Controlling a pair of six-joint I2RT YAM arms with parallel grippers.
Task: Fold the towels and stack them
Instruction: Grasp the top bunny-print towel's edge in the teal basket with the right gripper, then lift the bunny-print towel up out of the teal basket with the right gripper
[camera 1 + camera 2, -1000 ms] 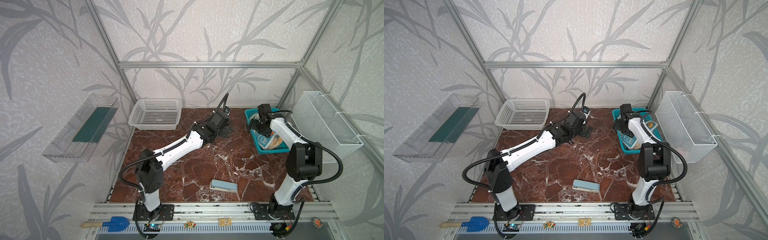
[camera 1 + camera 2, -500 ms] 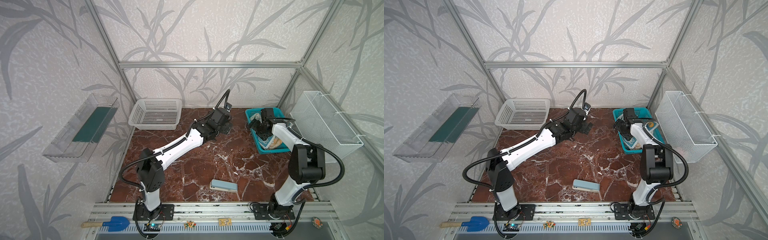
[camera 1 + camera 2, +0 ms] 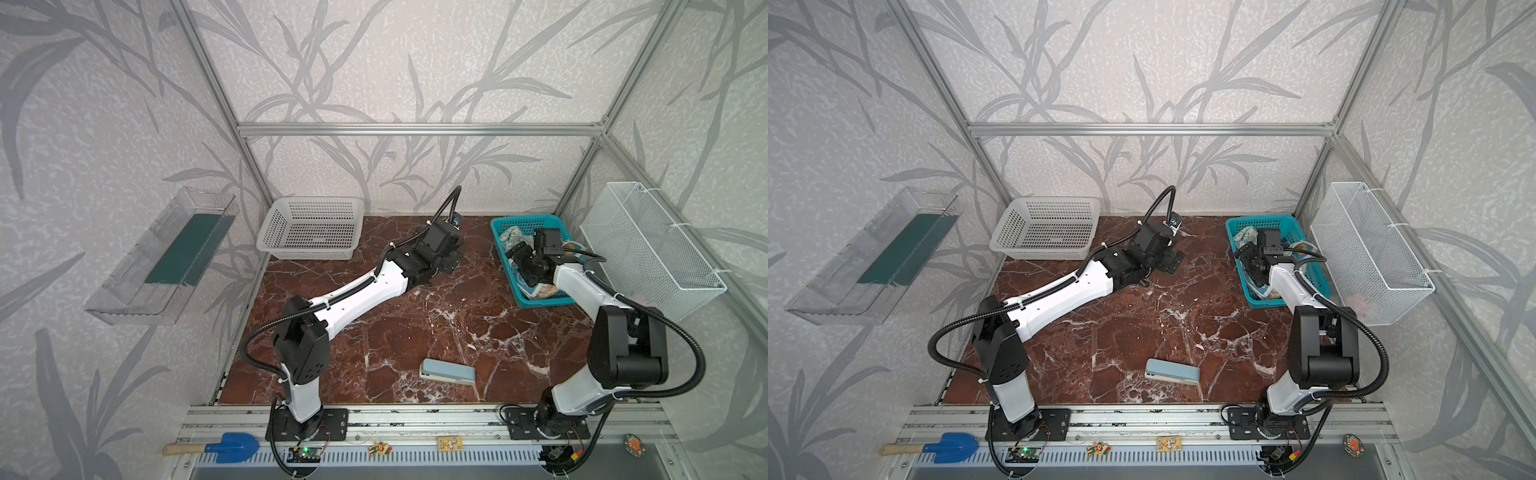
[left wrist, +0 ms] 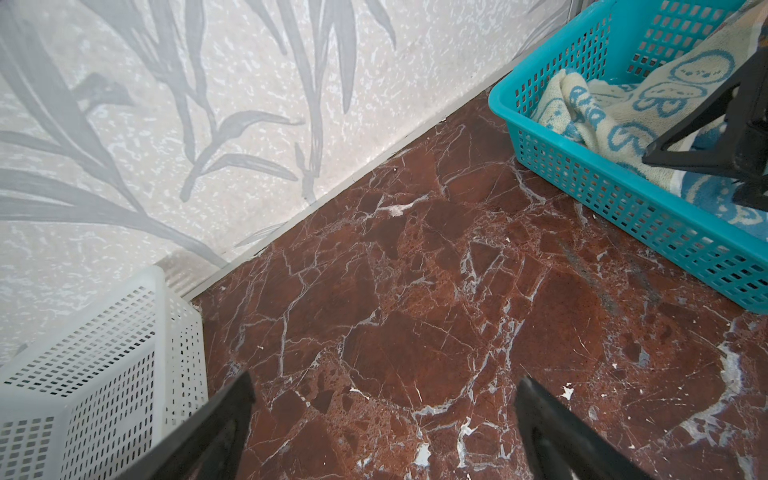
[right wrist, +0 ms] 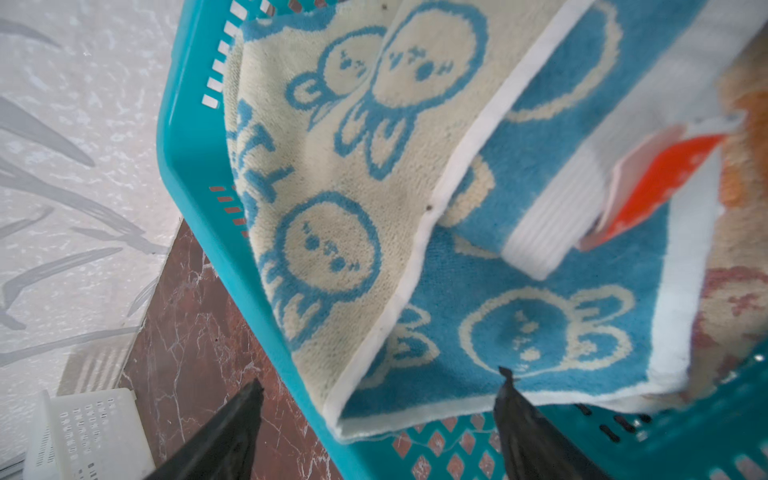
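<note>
The right hand (image 5: 381, 376), spread wide, hovers right over the cream-and-blue towel (image 5: 353, 208) in the teal basket (image 5: 187, 158); the left hand (image 4: 386, 377) gapes empty above the counter (image 4: 415, 324).

Cream-and-blue cartoon-face cloth towel (image 5: 353, 187), ahead of the right jaws: looped terry pile, matt and fuzzy, with a flat-woven white hem. Teal perforated plastic basket (image 5: 191, 166) around it: smooth, slight sheen. Red-brown marble-pattern worktop (image 4: 415, 332) beneath the left jaws: glossy, white-veined. White perforated plastic basket (image 4: 104, 395) beside them: matt. Both jaws: matt black.
</note>
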